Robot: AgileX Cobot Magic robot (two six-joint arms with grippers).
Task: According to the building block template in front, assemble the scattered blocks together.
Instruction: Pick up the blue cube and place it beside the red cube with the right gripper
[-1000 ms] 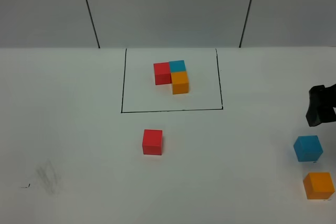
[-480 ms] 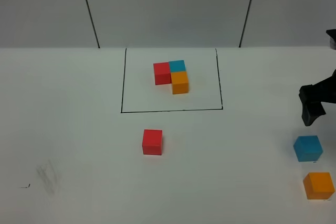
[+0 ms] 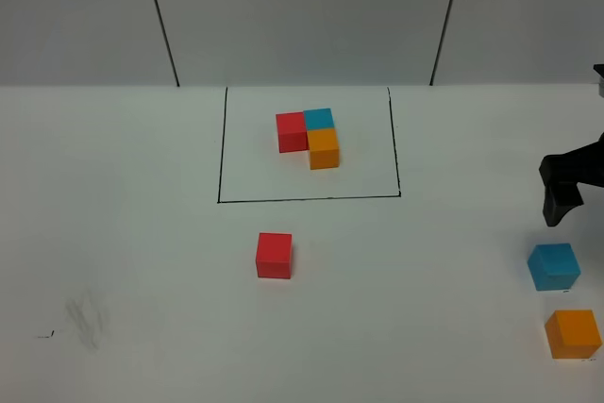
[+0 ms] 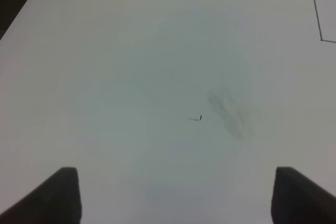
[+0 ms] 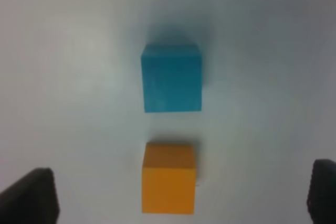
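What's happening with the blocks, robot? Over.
Left gripper open, empty. Right gripper open near blue block and orange block. Red block loose before template. Nothing assembled, nothing blocking.

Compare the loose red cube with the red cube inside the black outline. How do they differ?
The loose red cube stands alone, touching nothing; the outlined red cube sits against a blue cube in an L-shaped cluster. The loose red cube lies outside the black outline, on its near side in the high view; the outlined red cube lies inside it. Both are plain red cubes resting flat on the white table.
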